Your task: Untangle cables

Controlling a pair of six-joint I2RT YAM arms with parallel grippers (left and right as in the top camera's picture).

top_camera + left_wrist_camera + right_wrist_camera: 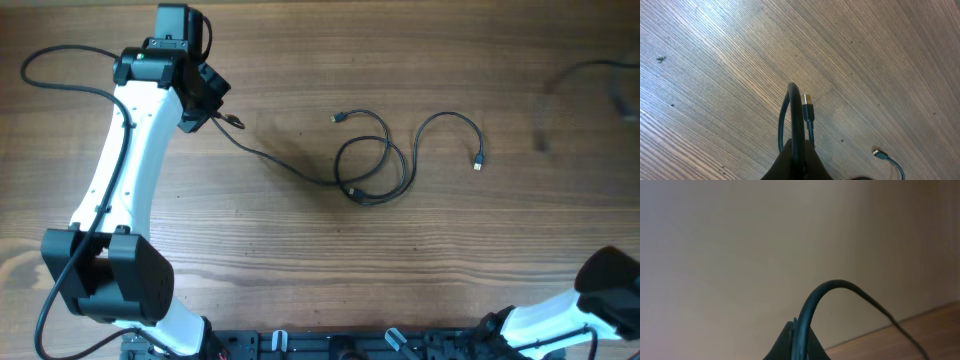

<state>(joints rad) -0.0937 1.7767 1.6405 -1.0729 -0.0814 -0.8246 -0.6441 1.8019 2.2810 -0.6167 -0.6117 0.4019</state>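
Note:
The cables (375, 170) lie as a loose tangle of thin black loops mid-table. Free plug ends lie at the upper left of the tangle (338, 118) and at its right (478, 163). One strand (270, 158) runs left from the tangle to my left gripper (205, 112), which is shut on it near its plug (235, 122). In the left wrist view the gripper (797, 162) pinches that strand, with the gold-tipped plug (808, 103) sticking out ahead. A second plug (879, 154) lies at the lower right. My right gripper (796, 342) looks shut, facing a wall, away from the cables.
The left arm's own thick black wire (60, 60) loops over the table at the far left. The right arm's base (610, 285) sits at the lower right corner. A thick black wire (840, 285) arches in front of the right wrist camera.

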